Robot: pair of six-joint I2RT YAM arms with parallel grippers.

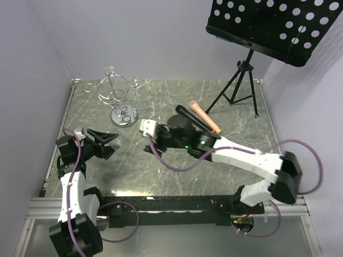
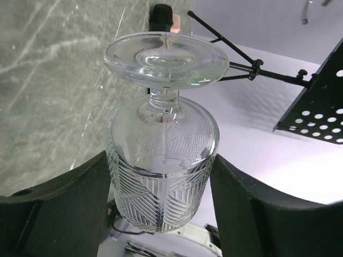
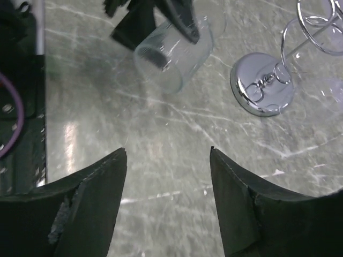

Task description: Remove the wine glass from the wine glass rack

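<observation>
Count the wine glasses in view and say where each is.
2 for certain. One wine glass sits between the left gripper's fingers, off the wine glass rack. Another hangs on the rack's right side in the top view. Others may hide among its chrome loops.

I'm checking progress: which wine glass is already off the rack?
The wine glass with the cut pattern, clamped in the left gripper over the table, apart from the wine glass rack. A second glass hangs on the rack.
</observation>
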